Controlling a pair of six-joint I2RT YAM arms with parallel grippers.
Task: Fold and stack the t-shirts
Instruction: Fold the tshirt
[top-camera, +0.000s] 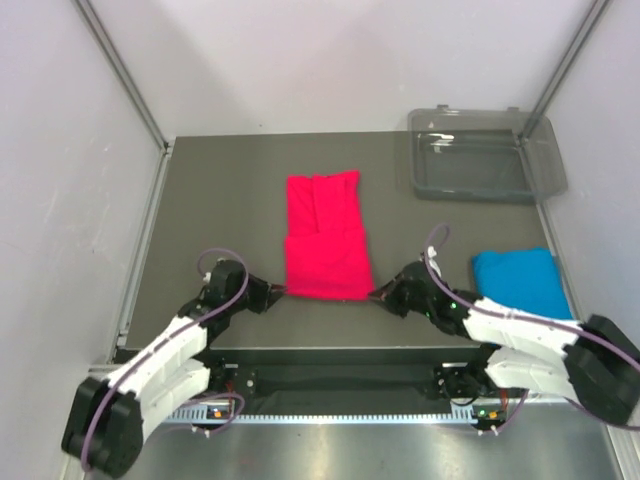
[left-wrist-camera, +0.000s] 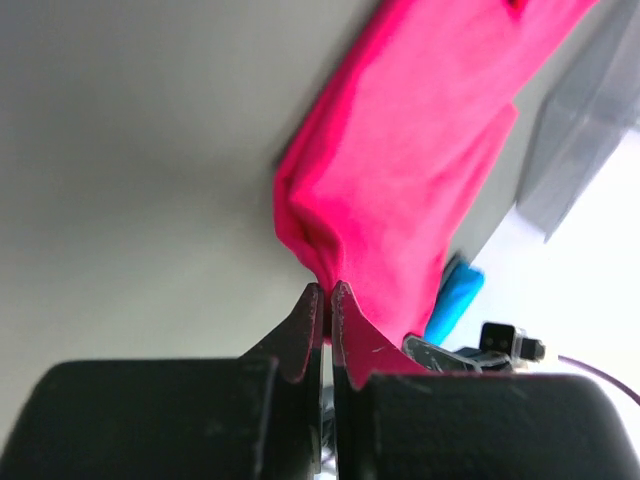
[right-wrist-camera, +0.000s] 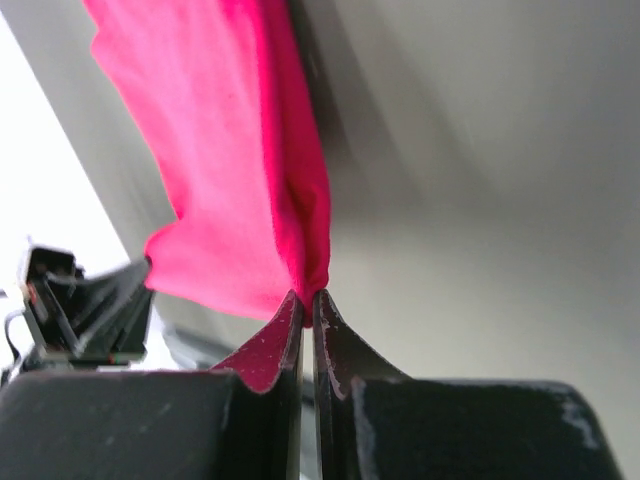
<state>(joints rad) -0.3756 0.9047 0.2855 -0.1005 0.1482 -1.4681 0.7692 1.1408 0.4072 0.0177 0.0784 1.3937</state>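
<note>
The crimson-pink t-shirt (top-camera: 325, 238) lies as a long folded strip in the middle of the dark table. My left gripper (top-camera: 281, 291) is shut on its near left corner; the left wrist view shows the pink cloth (left-wrist-camera: 400, 170) pinched between the closed tips of my left gripper (left-wrist-camera: 328, 290). My right gripper (top-camera: 374, 294) is shut on the near right corner, where the pink cloth (right-wrist-camera: 230, 170) is bunched into the tips of my right gripper (right-wrist-camera: 307, 296). The sky blue t-shirt (top-camera: 520, 282) lies folded at the near right, beside the right arm.
A clear grey plastic tray (top-camera: 484, 157) stands at the back right of the table. White walls with metal rails close in the left, back and right sides. The table's near edge (top-camera: 340, 350) runs just on the near side of both grippers.
</note>
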